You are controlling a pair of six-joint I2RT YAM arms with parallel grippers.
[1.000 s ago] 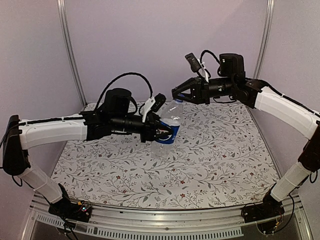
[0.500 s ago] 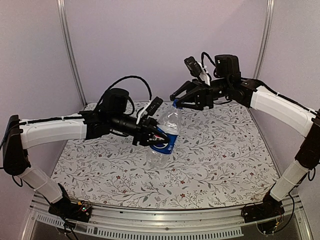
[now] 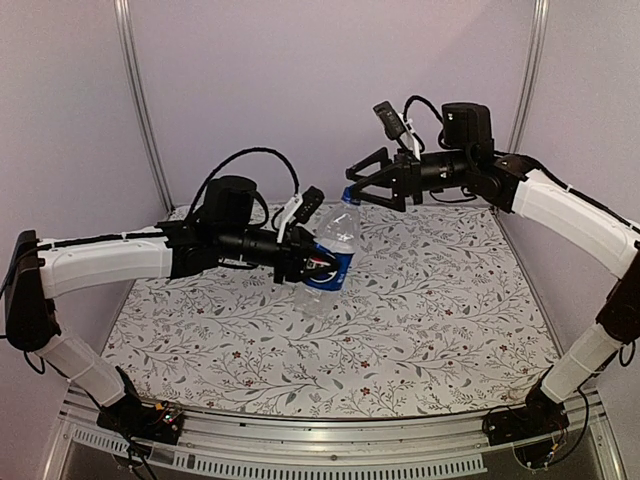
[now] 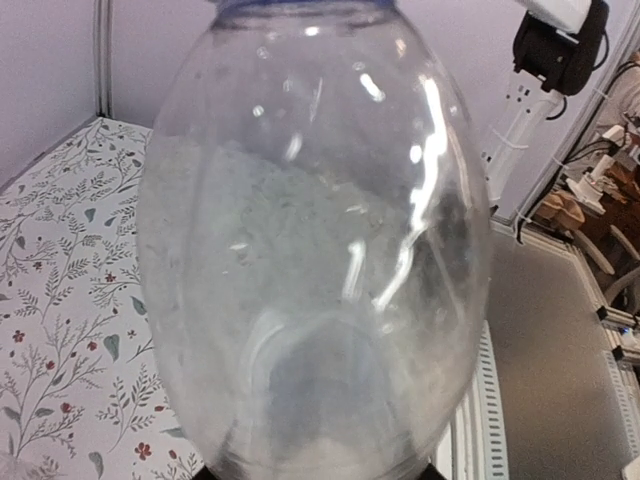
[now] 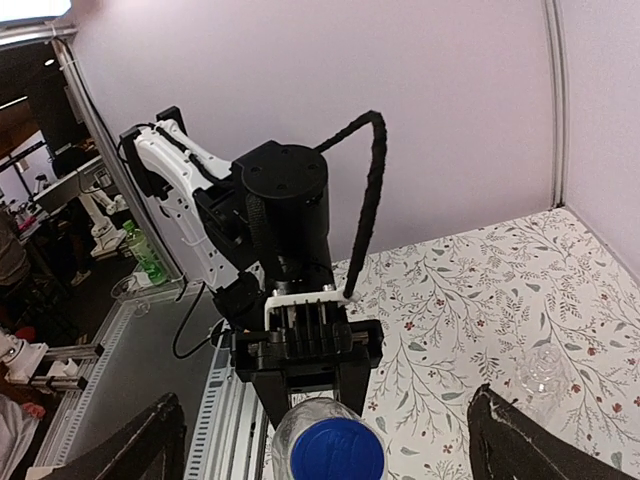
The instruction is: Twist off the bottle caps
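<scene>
Your right gripper [image 3: 353,184] has sprung apart either side of the blue cap [image 5: 335,450], still on the Pepsi bottle [image 3: 340,235] your left gripper [image 3: 318,268] clamps above the counter's [image 3: 430,320] middle; close again off-centre and the bottle may twist in that grip.

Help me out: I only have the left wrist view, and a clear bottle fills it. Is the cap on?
Observer: Yes. The right wrist view shows a blue cap on the neck of the Pepsi bottle.
Operator: Is the right gripper on it?
Observer: No. The right gripper has its jaws wide open, one on either side of the cap, touching nothing.
Operator: Where is the left one gripping?
Observer: The left gripper is shut on the Pepsi bottle at its blue label band.
</scene>
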